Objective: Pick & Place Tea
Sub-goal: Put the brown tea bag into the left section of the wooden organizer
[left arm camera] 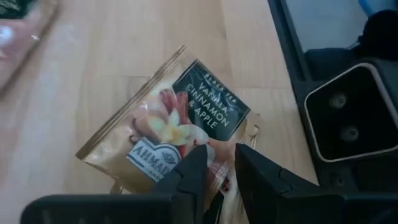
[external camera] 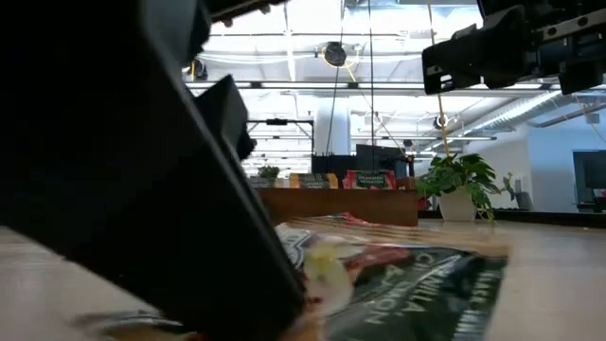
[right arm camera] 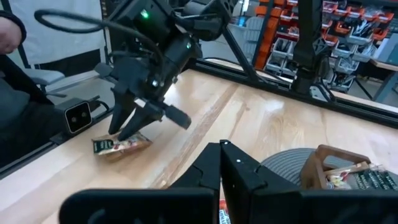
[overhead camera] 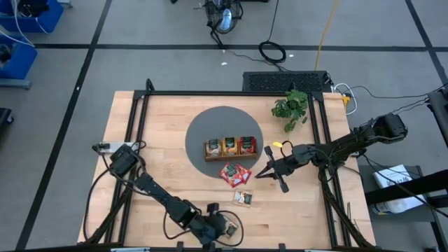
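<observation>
Pale wooden tabletop (left arm camera: 93,81) carries a flat gold-and-green tea sachet (left arm camera: 168,124), lying diagonally, one short end pinched between the left gripper (left arm camera: 217,167) fingers.

wooden tray (overhead camera: 230,148) on grey mat (overhead camera: 224,136) — sachets (overhead camera: 235,174) nearby

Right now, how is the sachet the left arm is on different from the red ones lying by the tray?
The gold vanilla sachet is pinched by the left gripper at the table's near edge; the red sachets lie free beside the wooden tray. It is gold with a dark label; they are red. It lies on another gold sachet; the red ones overlap in a small heap. All are flat packets on the tabletop, outside the tray.
</observation>
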